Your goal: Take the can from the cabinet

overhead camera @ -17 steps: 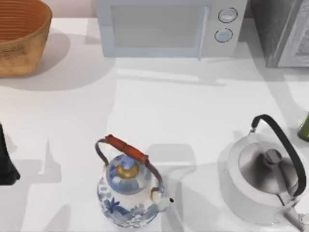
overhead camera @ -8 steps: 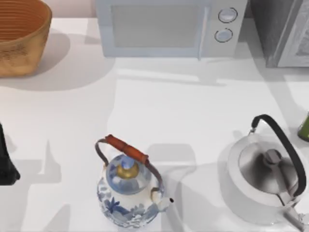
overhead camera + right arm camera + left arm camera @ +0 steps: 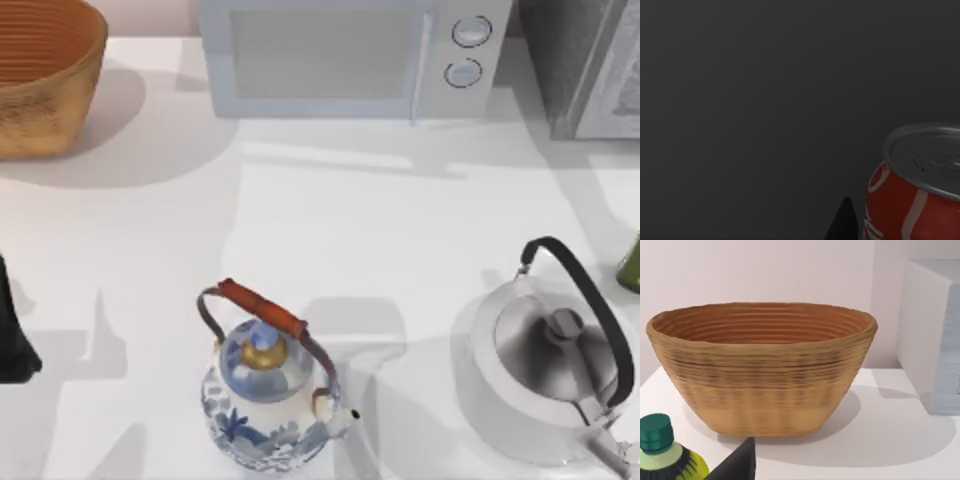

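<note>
— Can [image 3: 917, 185]: how does it look, and where?
— Red with white lettering and a silver lid, upright against a dark wall, close to my right gripper's fingertip [image 3: 842, 222].
— Is that gripper holding it?
— I cannot tell.
— Around the microwave [image 3: 345, 55]?
— Basket [image 3: 45, 70] beside it, grey cabinet [image 3: 585, 65] opposite; steel kettle [image 3: 545, 375] and porcelain teapot [image 3: 270, 395] stand well in front.

The can [image 3: 914, 192] is red with white curving lettering and a silver top with a pull-tab, standing upright against a dark grey backdrop, while the cabinet [image 3: 585, 65] is a grey box at the tabletop's far right corner.
</note>
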Controlling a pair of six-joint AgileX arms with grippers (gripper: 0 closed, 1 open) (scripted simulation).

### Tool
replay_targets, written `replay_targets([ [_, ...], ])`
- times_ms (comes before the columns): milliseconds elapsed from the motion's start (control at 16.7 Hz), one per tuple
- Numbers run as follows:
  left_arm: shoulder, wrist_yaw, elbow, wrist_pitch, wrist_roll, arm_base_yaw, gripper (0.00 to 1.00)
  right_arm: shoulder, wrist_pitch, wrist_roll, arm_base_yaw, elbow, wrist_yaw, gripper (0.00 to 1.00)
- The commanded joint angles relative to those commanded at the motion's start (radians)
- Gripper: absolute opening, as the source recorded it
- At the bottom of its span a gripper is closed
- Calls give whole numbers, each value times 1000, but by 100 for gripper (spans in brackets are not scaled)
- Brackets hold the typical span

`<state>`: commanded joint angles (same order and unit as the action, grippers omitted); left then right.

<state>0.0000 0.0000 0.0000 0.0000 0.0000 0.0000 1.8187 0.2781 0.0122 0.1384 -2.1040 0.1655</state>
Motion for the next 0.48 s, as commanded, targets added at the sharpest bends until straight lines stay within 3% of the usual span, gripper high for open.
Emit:
replay_targets([
  [480, 0, 0, 0, 0, 0, 0, 100, -40, 28, 2, 14, 19, 13, 0],
])
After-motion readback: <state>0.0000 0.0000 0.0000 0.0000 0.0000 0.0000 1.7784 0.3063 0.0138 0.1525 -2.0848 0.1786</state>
